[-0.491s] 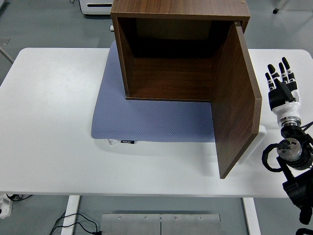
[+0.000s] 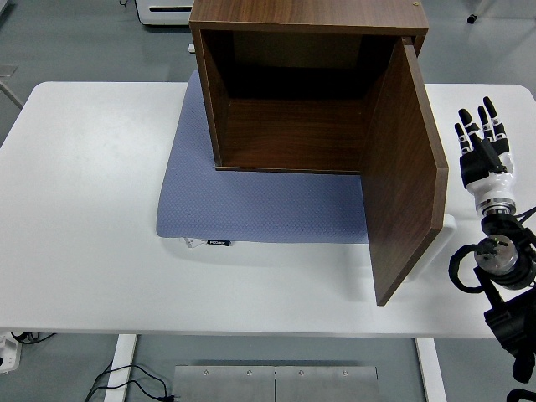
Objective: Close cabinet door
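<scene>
A dark brown wooden cabinet (image 2: 293,84) stands on a blue-grey mat (image 2: 251,201) at the back middle of the white table (image 2: 84,209). Its inside is empty. Its door (image 2: 406,176) is hinged on the right side and swings out toward the near edge, standing wide open. My right hand (image 2: 481,138) is to the right of the door, a short gap away and not touching it, with its fingers straight, spread and pointing away from me. It holds nothing. My left arm does not show.
The right arm's black wrist and cabling (image 2: 498,268) hang by the table's right edge. A metal base plate (image 2: 275,383) lies on the floor below the near edge. A white appliance (image 2: 163,10) stands behind the table.
</scene>
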